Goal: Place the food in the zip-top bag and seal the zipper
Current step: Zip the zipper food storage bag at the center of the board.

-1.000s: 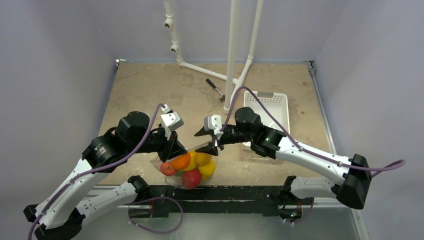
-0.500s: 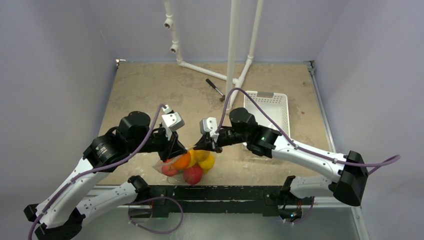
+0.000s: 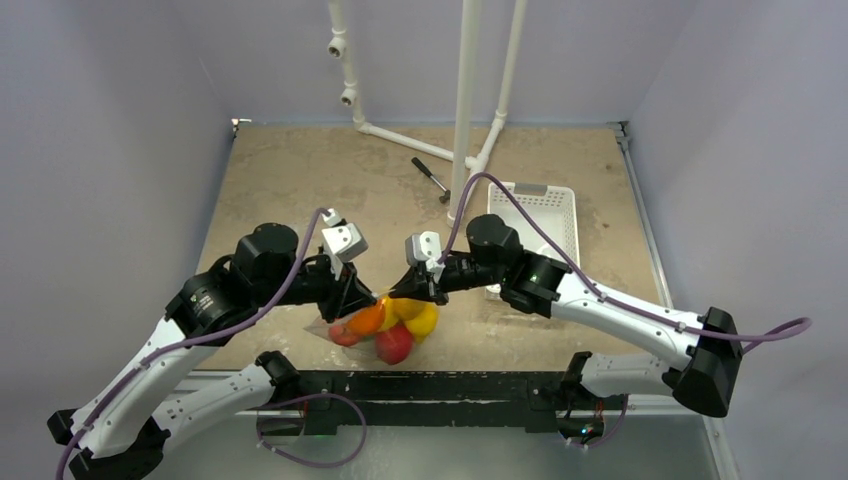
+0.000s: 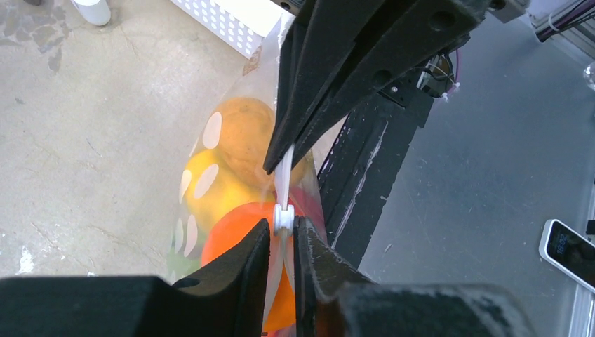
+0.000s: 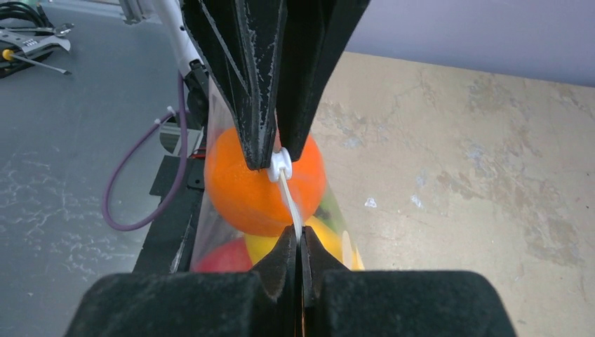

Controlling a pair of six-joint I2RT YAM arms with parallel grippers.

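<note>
The zip-top bag (image 3: 385,332) hangs between my two grippers at the table's near edge. It holds the food: an orange (image 3: 365,320), a red apple (image 3: 394,344) and yellow pieces (image 3: 420,318). My left gripper (image 4: 283,230) is nearly shut around the bag's top, and the zipper's white slider (image 4: 283,217) is pinched at its tips. From the opposite side my right gripper (image 5: 300,237) is shut flat on the zipper strip (image 5: 289,200), a short way from the slider (image 5: 280,166). The orange (image 5: 245,189) presses against the film just below the strip.
A white perforated tray (image 3: 545,215) stands behind the right arm. A small hand tool (image 3: 431,178) lies near the white pipe frame (image 3: 463,110) at the back. The black base rail (image 4: 365,175) runs just under the bag. A phone (image 4: 570,249) lies on the grey floor.
My right gripper, open a second ago beside the bag's mouth, has closed on the zipper strip. The bag's mouth has drawn narrow and the fruit has bunched together.
</note>
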